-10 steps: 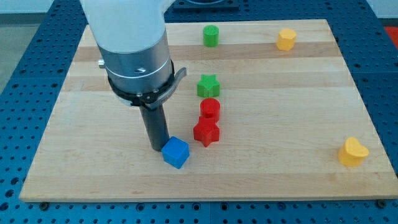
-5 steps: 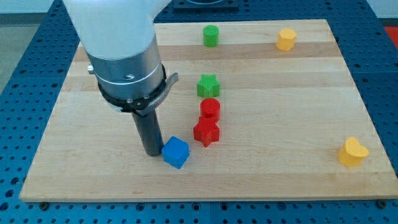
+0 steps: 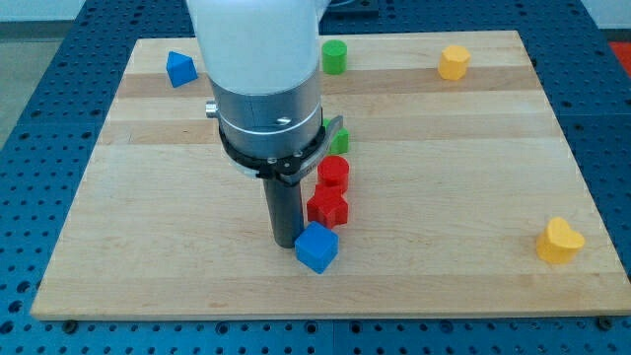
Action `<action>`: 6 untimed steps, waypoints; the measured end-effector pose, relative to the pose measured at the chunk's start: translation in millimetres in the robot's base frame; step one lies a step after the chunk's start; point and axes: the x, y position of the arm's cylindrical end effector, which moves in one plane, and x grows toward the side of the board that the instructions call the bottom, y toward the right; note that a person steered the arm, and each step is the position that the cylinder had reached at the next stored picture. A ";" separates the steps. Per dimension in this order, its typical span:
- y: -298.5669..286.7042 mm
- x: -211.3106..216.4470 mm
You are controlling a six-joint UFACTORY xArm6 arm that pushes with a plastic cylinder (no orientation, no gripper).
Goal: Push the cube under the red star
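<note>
Cube (image 3: 316, 247) below star (image 3: 326, 208) (tip (image 3: 286, 241) left).

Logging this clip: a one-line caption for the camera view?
My tip touches the blue cube from the view's left, just below the red star.

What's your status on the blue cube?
My tip touching blue cube on its left side. Cube just below red star. Nothing blocking.
</note>
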 end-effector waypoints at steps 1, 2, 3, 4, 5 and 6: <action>8.6 0.0; 9.5 0.0; 9.5 0.0; -7.0 -2.1; -53.4 -16.5; -103.9 -33.1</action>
